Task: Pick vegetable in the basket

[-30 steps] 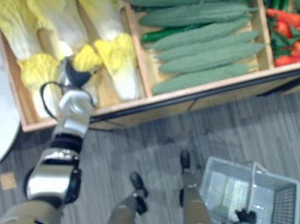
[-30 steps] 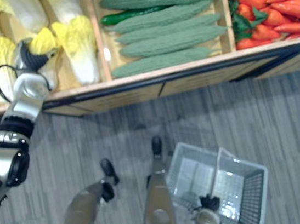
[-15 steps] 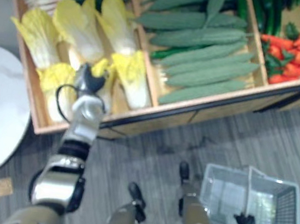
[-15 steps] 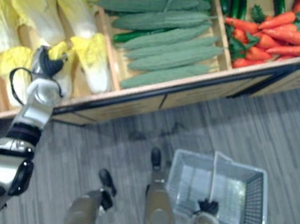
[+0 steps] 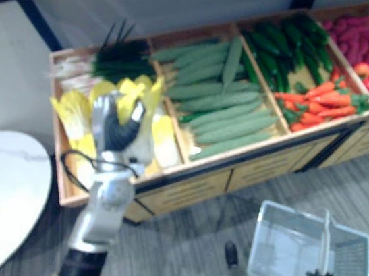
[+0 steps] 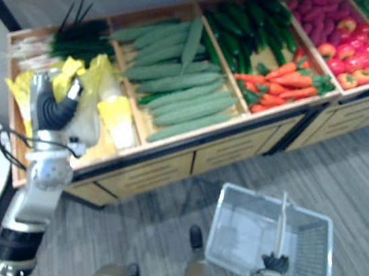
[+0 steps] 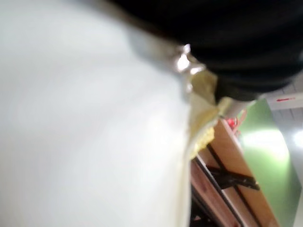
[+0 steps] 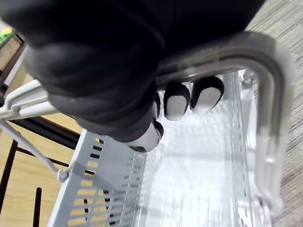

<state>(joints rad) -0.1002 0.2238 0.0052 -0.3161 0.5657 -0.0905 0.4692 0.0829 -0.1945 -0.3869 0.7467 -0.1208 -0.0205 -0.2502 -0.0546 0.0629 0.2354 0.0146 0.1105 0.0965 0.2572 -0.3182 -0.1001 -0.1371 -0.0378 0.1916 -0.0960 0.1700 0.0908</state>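
Step in hand: transfer, pick half done.

Left hand (image 5: 114, 127): raised in front of the leftmost compartment of the long wooden display stand (image 5: 185, 182), fingers and thumb closed round the pale stalk of a yellow-leaved white napa cabbage (image 6: 90, 117). In the left wrist view the white stalk lies hard against the palm, with a crinkled yellow leaf edge past it. The grip looks full-handed, not a fingertip pinch. The cabbage appears to be off the compartment floor. The other yellow cabbages (image 5: 73, 106) lie beneath and beside it; whether any leaf touches them I cannot tell.

Right hand (image 8: 109, 85): curled round the grey bar handle (image 8: 270, 118) of the silver-grey slatted shopping basket (image 6: 244, 231). The basket hangs low over the grey carpet floor, well apart from the cabbage and to the robot's right. No produce is visible inside.

Neighbouring compartments hold long green gourds (image 5: 234, 121) and orange carrots (image 5: 325, 102); neither is involved.

Next move calls for:
- Carry the cabbage rightward and down, clear of the stand's front lip.
- Bring it over the basket's open half, beside the upright handle, not onto it.
- Lower stalk-first, then loosen the grip; the head is bulky and top-heavy in leaf, so it may roll in the hand.
- Keep the basket level on the right side.
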